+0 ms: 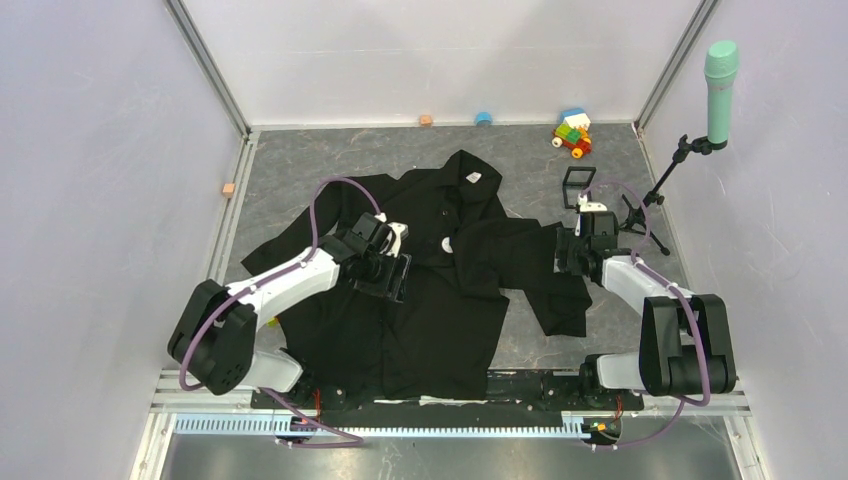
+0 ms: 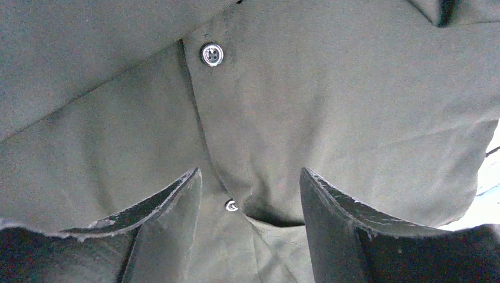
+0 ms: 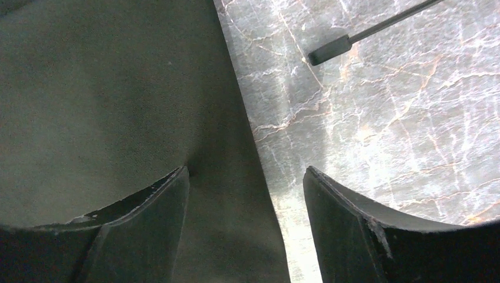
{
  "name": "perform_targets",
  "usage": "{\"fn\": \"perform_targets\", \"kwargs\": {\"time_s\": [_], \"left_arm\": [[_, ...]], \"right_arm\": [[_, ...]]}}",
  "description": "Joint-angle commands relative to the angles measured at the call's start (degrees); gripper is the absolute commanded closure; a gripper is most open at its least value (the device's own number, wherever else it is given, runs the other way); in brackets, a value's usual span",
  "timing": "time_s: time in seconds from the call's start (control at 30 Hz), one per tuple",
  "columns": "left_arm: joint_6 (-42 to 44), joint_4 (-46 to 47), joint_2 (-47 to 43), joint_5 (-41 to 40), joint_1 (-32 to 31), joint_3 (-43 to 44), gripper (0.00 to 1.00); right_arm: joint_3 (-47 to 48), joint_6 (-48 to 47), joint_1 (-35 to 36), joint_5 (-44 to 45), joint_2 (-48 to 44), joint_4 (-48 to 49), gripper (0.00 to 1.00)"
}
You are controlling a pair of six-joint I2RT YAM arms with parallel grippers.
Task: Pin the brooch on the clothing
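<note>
Fingers (image 3: 141, 230) astride shirt (image 3: 88, 106) edge, stand (image 3: 330, 50) beyond

1. Walls (image 1: 90, 150): plain pale lilac panels left, back and right, evenly lit.
2. Aluminium posts (image 1: 205, 65) run up both far corners.
3. Table top (image 1: 290, 165): grey marbled surface with pale veins; slotted metal rail (image 1: 400, 425) along near edge.
4. Far right: coloured toy blocks (image 1: 572, 133), green mic (image 1: 720, 75) on black stand (image 1: 665, 180).
</note>
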Motion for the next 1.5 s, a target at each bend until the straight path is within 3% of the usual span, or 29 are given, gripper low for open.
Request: {"fn": "perform_targets", "kwargs": {"time_s": [0.0, 0.07, 0.17, 0.27, 0.4, 0.5, 0.77, 1.2, 1.3, 1.4, 1.47], "left_arm": [[-0.2, 1.3, 1.6, -0.9, -0.4, 0.2, 0.31], [-0.5, 1.3, 3.0, -2.0, -0.3, 0.6, 0.26], [-1.5, 1.4, 4.8, -3.4, -0.3, 0.8, 0.28], [-2.1, 2.3, 7.0, -4.4, -0.3, 1.0, 0.44], [-3.5, -0.9, 11.2, -7.9, -0.3, 2.8, 0.79], [-4.2, -2.3, 12.0, -8.8, -0.3, 2.4, 0.92], [-6.0, -7.7, 8.1, -6.8, -0.3, 0.0, 0.98], [-9.0, -12.0, 5.7, -2.3, -0.3, 1.3, 0.98], [-7.6, -12.4, 5.8, 1.7, -0.5, 2.8, 0.98], [-5.0, -13.1, 5.4, 8.3, -0.7, 4.8, 0.98], [-3.7, -14.6, 4.6, 11.4, -0.7, 6.3, 0.97]], "right_arm": [[-1.4, 0.4, -1.0, -2.6, 0.4, 3.7, 0.28], [-2.1, 0.3, -1.4, -3.0, 0.9, 3.9, 0.34], [-3.6, 0.3, -1.4, -2.9, 1.0, 4.3, 0.43], [-4.5, 0.6, -1.3, -2.4, 0.9, 4.6, 0.58], [-5.0, 1.1, -4.1, 0.1, -0.6, 4.3, 0.83], [-5.1, 1.7, -5.4, 4.2, -2.2, 2.9, 1.00], [-4.1, 1.0, -6.8, 16.8, -5.2, -0.1, 1.00], [0.7, -0.2, -7.8, 21.2, -2.2, -2.1, 1.00], [2.3, -0.5, -7.8, 19.4, -2.7, -3.3, 0.81], [3.1, -2.2, -7.7, 14.7, -5.0, -3.1, 0.51], [2.8, -3.4, -7.6, 10.6, -8.2, -1.7, 0.36]]}}
